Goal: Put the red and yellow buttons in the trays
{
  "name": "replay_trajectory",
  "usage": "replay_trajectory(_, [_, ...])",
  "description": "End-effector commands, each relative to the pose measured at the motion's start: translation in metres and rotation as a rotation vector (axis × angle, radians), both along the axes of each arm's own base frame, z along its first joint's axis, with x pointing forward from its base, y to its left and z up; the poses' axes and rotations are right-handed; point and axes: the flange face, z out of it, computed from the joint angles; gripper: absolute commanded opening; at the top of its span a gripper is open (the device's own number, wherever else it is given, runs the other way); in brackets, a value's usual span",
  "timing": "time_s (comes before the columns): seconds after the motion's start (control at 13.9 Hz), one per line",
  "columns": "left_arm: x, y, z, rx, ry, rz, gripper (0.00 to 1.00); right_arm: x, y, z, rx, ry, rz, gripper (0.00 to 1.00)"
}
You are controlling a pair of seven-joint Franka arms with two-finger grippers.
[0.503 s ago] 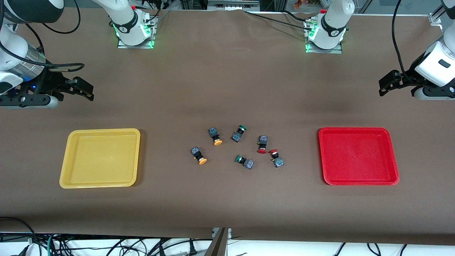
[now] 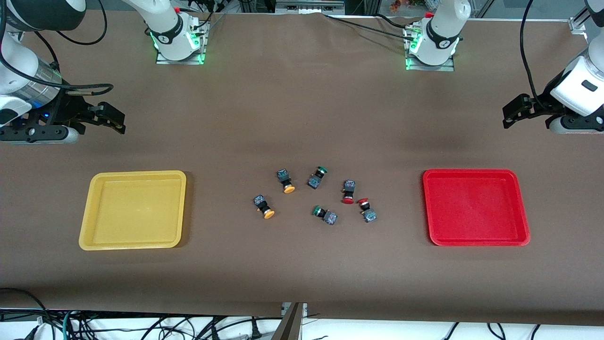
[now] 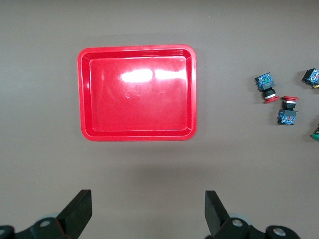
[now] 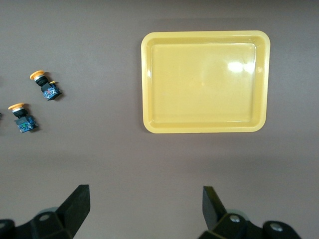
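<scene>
Nothing has moved in the last moment, so sorting has not begun. 4 red and yellow buttons (image 2: 315,194) sit mid-table between the empty trays (image 2: 89,222): yellow at 9 o'clock, red at 3. Left gripper (image 3: 147,211) and right gripper (image 4: 144,209) wait, spread, over bare table.

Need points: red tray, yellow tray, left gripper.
red tray (image 2: 474,174), front view, on its rim nearest the robots.
yellow tray (image 4: 206,127), right wrist view, on a long side of its rim.
left gripper (image 3: 148,211), left wrist view, midway between its open fingertips.
</scene>
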Motion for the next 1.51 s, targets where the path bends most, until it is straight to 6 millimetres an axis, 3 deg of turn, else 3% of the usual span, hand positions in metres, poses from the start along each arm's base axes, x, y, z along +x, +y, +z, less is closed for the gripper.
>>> replay_trajectory(0.0, [0.004,0.001,0.004,-0.006,0.002,-0.016,1.0,0.001,0.005,0.004,-0.01,-0.004,0.004,1.0])
replay_trajectory(0.43, [0.002,0.0,0.002,-0.007,0.025,-0.019,1.0,-0.001,0.004,0.008,-0.007,-0.01,0.005,1.0])
replay_trajectory(0.65, [0.009,-0.004,-0.014,-0.008,0.053,-0.03,1.0,-0.002,0.007,0.007,-0.011,0.002,0.018,1.0])
replay_trajectory(0.72, [0.017,-0.019,-0.029,-0.007,0.074,-0.054,1.0,-0.002,0.008,0.007,-0.008,0.001,0.016,1.0])
replay_trajectory(0.79, [0.026,-0.035,-0.031,-0.007,0.071,-0.079,1.0,-0.002,0.009,0.008,-0.003,0.0,0.017,1.0])
replay_trajectory(1.08, [0.068,-0.073,-0.09,-0.008,0.126,-0.028,1.0,-0.012,0.016,0.019,0.001,-0.001,0.066,1.0])
replay_trajectory(1.29, [0.126,-0.097,-0.141,-0.032,0.075,0.093,1.0,-0.009,0.029,-0.002,-0.005,0.041,0.224,1.0])
replay_trajectory(1.44, [0.146,-0.133,-0.183,-0.047,0.028,0.209,1.0,-0.003,0.054,-0.023,-0.037,0.071,0.298,1.0])
